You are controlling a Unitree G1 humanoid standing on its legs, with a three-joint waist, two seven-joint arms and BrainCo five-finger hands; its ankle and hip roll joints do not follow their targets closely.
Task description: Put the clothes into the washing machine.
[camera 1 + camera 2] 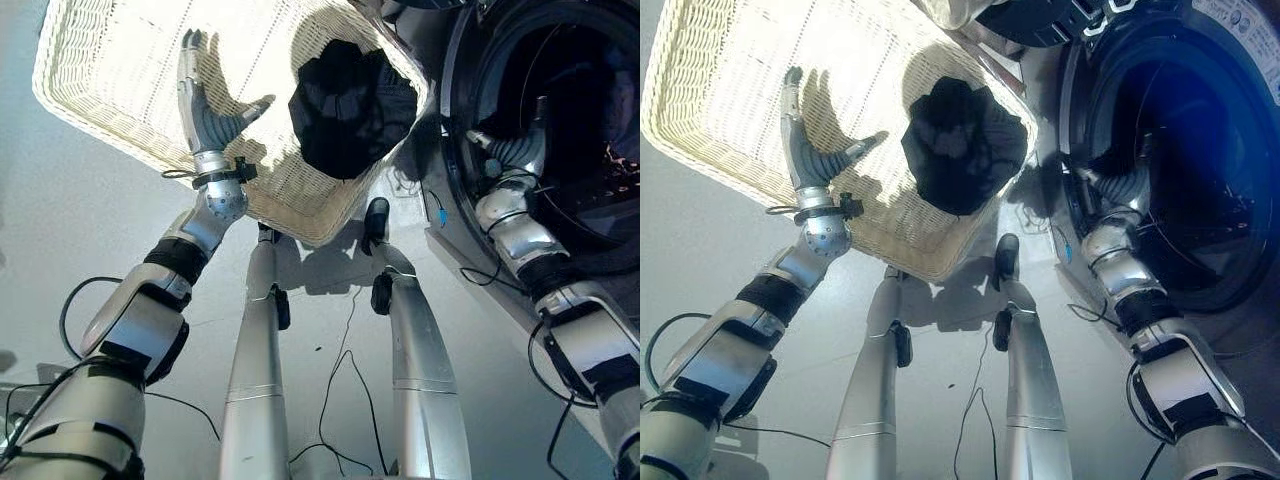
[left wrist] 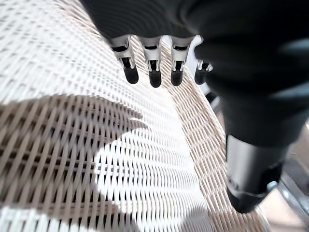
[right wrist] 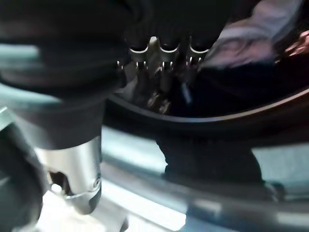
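A black garment (image 1: pixel 345 105) lies bunched in the right end of a white wicker basket (image 1: pixel 300 225) on the floor. My left hand (image 1: pixel 205 115) hovers over the basket's bare bottom to the left of the garment, open, its fingers (image 2: pixel 153 72) straight and holding nothing. My right hand (image 1: pixel 515 150) reaches through the round opening of the washing machine (image 1: pixel 1200 150) on the right. In the right wrist view its fingers (image 3: pixel 166 55) point straight into the dark drum, apart from some pale and dark clothes (image 3: pixel 251 38) lying deeper inside.
The washer's dark door ring (image 3: pixel 193 125) curves just under my right wrist. Pale floor (image 1: pixel 60 230) lies in front of the basket. The basket's right corner stands close to the machine's front.
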